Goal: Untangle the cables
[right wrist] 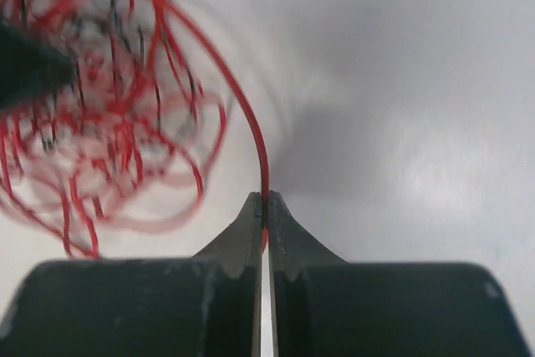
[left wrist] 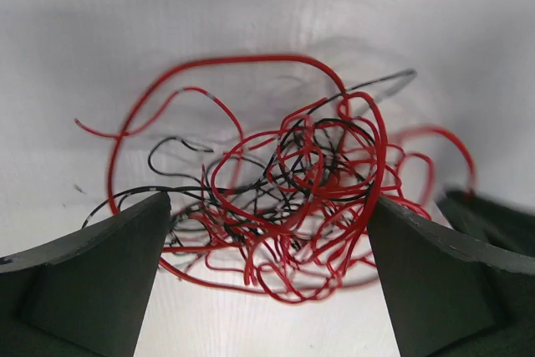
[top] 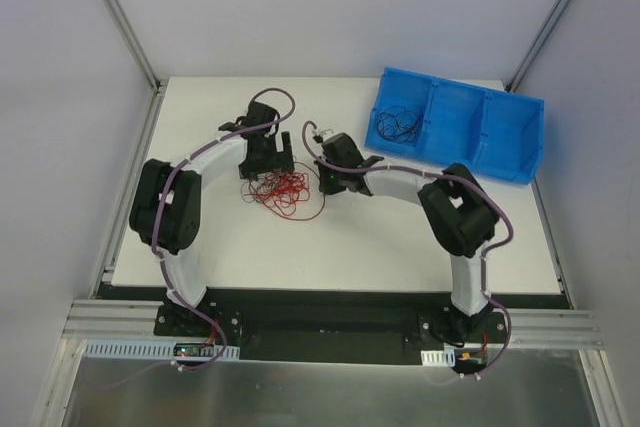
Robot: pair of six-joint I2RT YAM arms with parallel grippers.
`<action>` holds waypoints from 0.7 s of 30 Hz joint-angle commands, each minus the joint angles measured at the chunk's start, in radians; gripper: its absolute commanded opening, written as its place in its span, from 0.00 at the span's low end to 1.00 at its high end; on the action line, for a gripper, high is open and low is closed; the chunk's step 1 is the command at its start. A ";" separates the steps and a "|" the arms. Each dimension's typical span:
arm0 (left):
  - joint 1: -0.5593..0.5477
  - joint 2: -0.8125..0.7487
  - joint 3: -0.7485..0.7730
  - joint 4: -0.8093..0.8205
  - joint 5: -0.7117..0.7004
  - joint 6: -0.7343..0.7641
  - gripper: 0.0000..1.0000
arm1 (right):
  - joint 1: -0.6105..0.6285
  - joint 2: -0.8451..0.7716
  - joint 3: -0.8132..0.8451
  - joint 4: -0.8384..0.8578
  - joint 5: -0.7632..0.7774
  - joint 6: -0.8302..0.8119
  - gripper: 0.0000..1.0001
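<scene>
A tangle of thin red and black cables [top: 282, 191] lies on the white table [top: 400, 247] between the two arms. In the left wrist view the tangle [left wrist: 284, 198] sits just ahead of my left gripper [left wrist: 267, 265], whose jaws stand wide open on either side of it, touching nothing that I can see. My right gripper [right wrist: 265, 206] is shut on one red cable [right wrist: 251, 123] that arcs from its tips up into the blurred tangle [right wrist: 109, 106] at the left. In the top view the right gripper [top: 328, 178] is just right of the tangle and the left gripper [top: 268, 161] just behind it.
A blue bin [top: 458, 124] with three compartments stands at the back right; its left compartment holds a few black cables [top: 396, 125]. White walls enclose the table on the left, back and right.
</scene>
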 commanded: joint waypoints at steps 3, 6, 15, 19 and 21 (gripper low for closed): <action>-0.001 0.136 0.046 -0.056 -0.112 -0.009 0.99 | 0.022 -0.431 -0.224 0.002 0.071 0.106 0.00; -0.001 0.137 0.006 -0.046 -0.167 0.003 0.99 | 0.018 -0.615 -0.224 -0.083 0.061 0.115 0.00; 0.035 0.062 -0.078 -0.010 -0.170 -0.026 0.99 | 0.016 -1.003 0.138 -0.470 0.234 -0.053 0.00; 0.039 0.022 -0.093 0.002 -0.137 -0.040 0.99 | 0.015 -1.045 0.233 -0.577 0.294 -0.080 0.00; 0.045 0.001 -0.100 0.005 -0.130 -0.038 0.99 | 0.016 -1.082 0.248 -0.597 0.318 -0.083 0.00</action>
